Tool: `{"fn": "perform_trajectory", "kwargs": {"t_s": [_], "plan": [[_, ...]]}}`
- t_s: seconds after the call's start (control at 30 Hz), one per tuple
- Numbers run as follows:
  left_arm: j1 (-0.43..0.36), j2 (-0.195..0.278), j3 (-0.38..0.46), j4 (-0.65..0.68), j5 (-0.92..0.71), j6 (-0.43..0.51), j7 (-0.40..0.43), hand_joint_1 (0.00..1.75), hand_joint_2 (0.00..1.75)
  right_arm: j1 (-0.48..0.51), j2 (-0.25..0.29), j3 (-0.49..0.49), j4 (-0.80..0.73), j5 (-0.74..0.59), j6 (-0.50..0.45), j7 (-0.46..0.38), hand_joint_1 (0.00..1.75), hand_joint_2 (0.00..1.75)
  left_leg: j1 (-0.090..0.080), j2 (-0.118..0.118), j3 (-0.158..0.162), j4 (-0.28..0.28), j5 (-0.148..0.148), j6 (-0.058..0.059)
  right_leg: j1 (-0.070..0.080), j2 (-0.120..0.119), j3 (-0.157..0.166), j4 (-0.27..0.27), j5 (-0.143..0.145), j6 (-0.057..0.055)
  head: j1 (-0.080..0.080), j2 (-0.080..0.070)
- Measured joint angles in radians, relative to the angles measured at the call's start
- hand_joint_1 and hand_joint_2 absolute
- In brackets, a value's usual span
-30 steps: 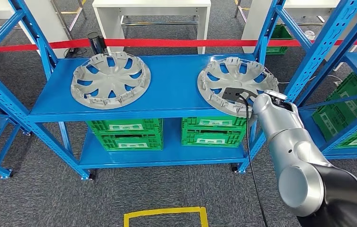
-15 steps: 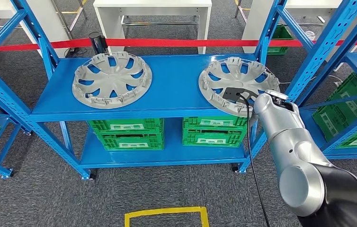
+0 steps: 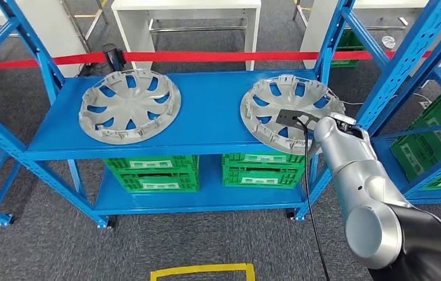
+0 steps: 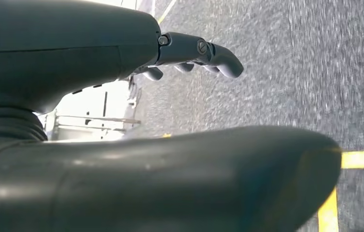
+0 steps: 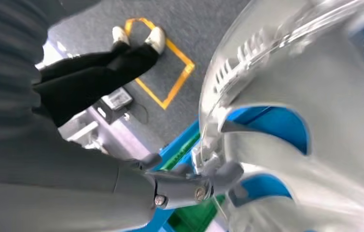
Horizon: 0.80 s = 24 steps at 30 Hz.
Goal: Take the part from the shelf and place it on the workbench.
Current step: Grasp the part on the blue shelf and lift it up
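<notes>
Early stage: the right hand (image 5: 189, 186) is at the rim of the silver plastic wheel cover (image 3: 288, 111), which lies on the blue metal shelf (image 3: 206, 117); the left hand (image 4: 189, 53) hangs empty, fingers loosely apart. Gripping, lifting and carrying remain.

From where I stand, no writing, number or brand can be read anywhere. The green crates (image 3: 152, 171) under the blue shelf (image 3: 206, 117) carry pale strips on their fronts, but any print on them is too small to make out. The yellow lines (image 3: 202, 270) taped on the floor are plain marking with no letters, and the red tape (image 3: 206, 55) stretched behind the shelf is bare as well.
</notes>
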Motion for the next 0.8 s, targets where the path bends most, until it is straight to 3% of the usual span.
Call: {"fn": "perform_trajectory", "kwargs": {"t_s": [0.07,0.13,0.17,0.23,0.27,0.3,0.33,0.37,0.4,0.43,0.47,0.5,0.57,0.63,0.73,0.77,0.8], "plan": [[0.000,0.000,0.001,0.000,0.000,0.000,0.001,0.00,0.00,0.000,-0.002,0.000,-0.001,0.000,0.000,0.000,0.00,1.75,0.001,0.001,-0.011,0.041,0.021,-0.015,-0.001,0.003,0.024,-0.002,-0.010,-0.022,-0.001,0.000],[-0.001,-0.001,0.002,0.000,0.000,0.000,0.001,0.00,0.00,-0.001,-0.004,0.000,-0.002,0.001,-0.001,-0.001,0.00,1.75,0.002,0.002,-0.082,0.156,0.056,-0.023,-0.002,0.004,0.057,-0.008,-0.027,-0.038,-0.004,0.000],[-0.001,-0.001,0.003,0.000,0.000,0.001,0.001,0.00,0.00,0.001,-0.005,0.000,-0.001,0.001,0.000,-0.002,0.00,1.75,0.001,0.002,-0.129,0.218,0.053,-0.023,0.000,0.004,0.076,-0.012,-0.036,-0.043,-0.004,0.000],[0.001,-0.001,0.004,0.000,0.000,0.004,0.003,0.00,0.00,0.005,-0.004,0.000,0.000,0.002,0.000,-0.003,0.00,1.75,-0.003,0.002,-0.208,0.287,-0.020,-0.019,0.003,0.006,0.114,-0.018,-0.057,-0.049,-0.006,0.000],[0.001,-0.001,0.004,0.000,0.000,0.005,0.004,0.00,0.00,0.007,-0.003,0.000,0.000,0.002,0.000,-0.004,0.00,1.75,-0.006,0.002,-0.232,0.285,-0.066,-0.015,0.004,0.008,0.134,-0.020,-0.070,-0.051,-0.007,0.000],[0.002,-0.001,0.004,0.000,0.000,0.006,0.004,0.00,0.00,0.008,-0.002,0.000,0.000,0.002,0.000,-0.003,0.00,1.75,-0.009,0.002,-0.246,0.260,-0.091,-0.010,0.006,0.010,0.153,-0.021,-0.085,-0.053,-0.007,0.000],[0.002,-0.001,0.005,0.001,0.001,0.007,0.004,0.00,0.00,0.008,-0.001,0.000,0.000,0.003,0.000,-0.003,0.00,1.75,-0.012,0.002,-0.252,0.216,-0.080,-0.004,0.009,0.011,0.173,-0.021,-0.101,-0.054,-0.007,0.000],[0.003,-0.001,0.005,0.001,0.001,0.007,0.005,0.00,0.00,0.010,0.000,0.000,0.001,0.004,0.000,-0.003,0.00,1.75,-0.016,0.002,-0.251,0.157,-0.025,0.005,0.011,0.011,0.188,-0.022,-0.117,-0.053,-0.007,0.000],[0.005,-0.001,0.005,0.001,0.002,0.008,0.005,0.00,0.00,0.012,0.001,0.000,0.002,0.005,0.000,-0.003,0.00,1.75,-0.022,0.000,-0.250,0.095,0.057,0.015,0.014,0.012,0.204,-0.019,-0.134,-0.051,-0.007,0.000],[0.006,0.000,0.006,0.001,0.003,0.008,0.006,0.00,0.00,0.013,0.003,0.000,0.004,0.006,0.000,-0.003,0.00,1.75,-0.026,-0.002,-0.247,0.051,0.134,0.023,0.017,0.014,0.213,-0.016,-0.149,-0.047,-0.007,0.000],[0.008,0.000,0.006,0.002,0.003,0.009,0.006,0.00,0.00,0.014,0.004,0.000,0.005,0.006,0.000,-0.004,0.00,1.75,-0.030,-0.005,-0.246,0.026,0.190,0.027,0.020,0.017,0.217,-0.015,-0.162,-0.042,-0.007,0.000],[0.008,0.000,0.006,0.002,0.004,0.009,0.006,0.00,0.00,0.014,0.006,0.000,0.007,0.007,0.000,-0.004,0.00,1.75,-0.032,-0.007,-0.245,0.019,0.213,0.029,0.022,0.020,0.222,-0.014,-0.172,-0.037,-0.006,0.000],[0.005,-0.003,0.006,0.001,0.004,0.009,0.006,0.00,0.00,0.010,0.007,0.000,0.005,0.007,0.000,-0.004,0.00,1.75,-0.029,-0.009,-0.236,0.021,0.210,0.036,0.021,0.021,0.229,-0.019,-0.187,-0.025,-0.006,0.000],[0.001,-0.005,0.007,0.001,0.003,0.009,0.004,0.00,0.00,0.003,0.007,0.000,0.004,0.008,-0.001,-0.004,0.00,1.75,-0.024,-0.008,-0.223,0.012,0.199,0.047,0.018,0.016,0.212,0.027,-0.215,-0.014,-0.005,0.000],[-0.003,-0.007,0.010,0.000,0.003,0.009,-0.001,0.00,0.00,0.003,0.007,0.000,0.004,0.007,0.000,-0.002,0.00,1.75,-0.022,-0.008,-0.209,0.010,0.183,0.056,0.014,0.012,0.088,0.217,-0.275,-0.001,-0.004,0.000],[-0.003,-0.007,0.011,0.000,0.002,0.008,-0.004,0.00,0.00,0.006,0.007,0.000,0.004,0.007,0.000,-0.001,0.00,1.75,-0.022,-0.009,-0.205,0.011,0.177,0.056,0.012,0.011,0.050,0.257,-0.273,0.001,-0.004,0.000],[-0.002,-0.008,0.012,0.000,0.000,0.006,-0.009,0.00,0.00,0.009,0.006,0.000,0.004,0.006,0.000,0.000,0.00,1.75,-0.022,-0.009,-0.201,0.014,0.171,0.055,0.011,0.011,0.029,0.260,-0.250,0.002,-0.004,0.000]]}}
